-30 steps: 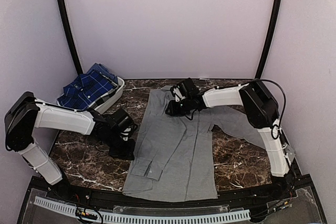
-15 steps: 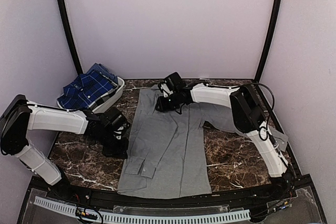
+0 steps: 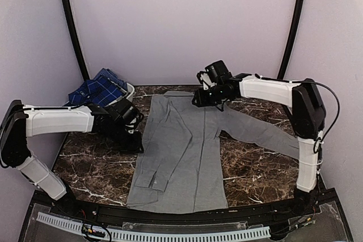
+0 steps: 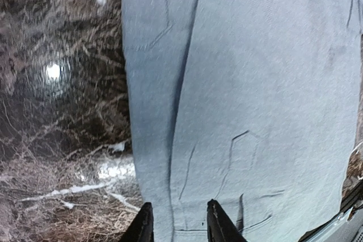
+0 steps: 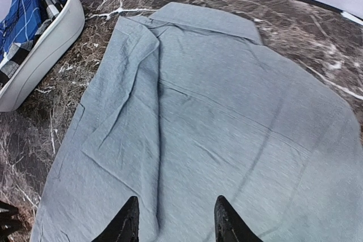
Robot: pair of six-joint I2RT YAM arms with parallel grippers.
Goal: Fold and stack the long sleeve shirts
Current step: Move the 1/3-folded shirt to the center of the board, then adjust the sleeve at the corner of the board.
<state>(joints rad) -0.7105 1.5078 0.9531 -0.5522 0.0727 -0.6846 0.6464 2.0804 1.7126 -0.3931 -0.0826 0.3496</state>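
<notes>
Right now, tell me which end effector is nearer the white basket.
Left. The left end effector is close beside the basket; the right end effector is farther, over the grey shirt's collar.

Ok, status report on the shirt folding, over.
Left tool open, right tool open. Grey shirt flat, one sleeve folded in. Plaid shirt in basket. Nothing blocking.

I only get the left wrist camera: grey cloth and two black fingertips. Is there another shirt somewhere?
Observer: Yes, a blue plaid shirt lies in a white basket at the table's far left corner.
Operator: Where's the other arm?
Observer: The right end effector hangs open above the grey shirt, near its collar.
Operator: Are the sleeves tidy?
Observer: One sleeve sprawls out on the right side.
</notes>
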